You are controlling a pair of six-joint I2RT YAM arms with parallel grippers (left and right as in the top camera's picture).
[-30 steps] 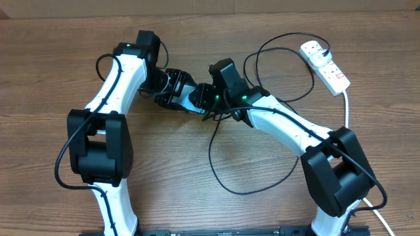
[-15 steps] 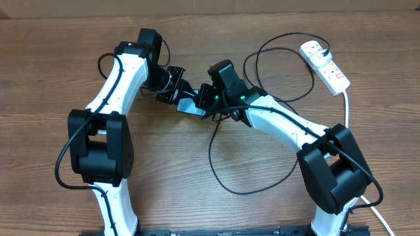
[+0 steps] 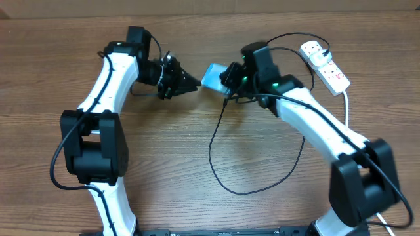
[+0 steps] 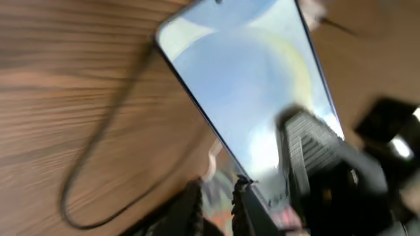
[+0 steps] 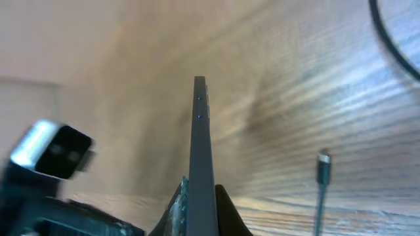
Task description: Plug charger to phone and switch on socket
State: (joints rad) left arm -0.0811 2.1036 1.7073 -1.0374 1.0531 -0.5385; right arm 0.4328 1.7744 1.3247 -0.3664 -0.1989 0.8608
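The phone [image 3: 211, 75], blue screen and black edges, is off the table with my right gripper [image 3: 226, 77] shut on one end. In the right wrist view the phone [image 5: 200, 144] stands edge-on between that gripper's [image 5: 200, 196] jaws. My left gripper [image 3: 191, 84] is shut and empty, a short gap left of the phone. Its wrist view shows the screen [image 4: 243, 85] just beyond the gripper [image 4: 216, 203]. The charger cable [image 3: 213, 157] loops over the table and runs up to the socket [image 3: 325, 65]. Its connector [image 5: 322, 160] lies free on the wood.
The socket's thick white cord [image 3: 346, 105] runs down the right side, past my right arm [image 3: 315, 124]. My left arm [image 3: 108, 85] stretches along the left side. The black cable [image 4: 98, 151] curves over the wood below the phone.
Both grippers have closed. The right one has carried the phone right and toward the back, and the left one has risen, now off the phone.
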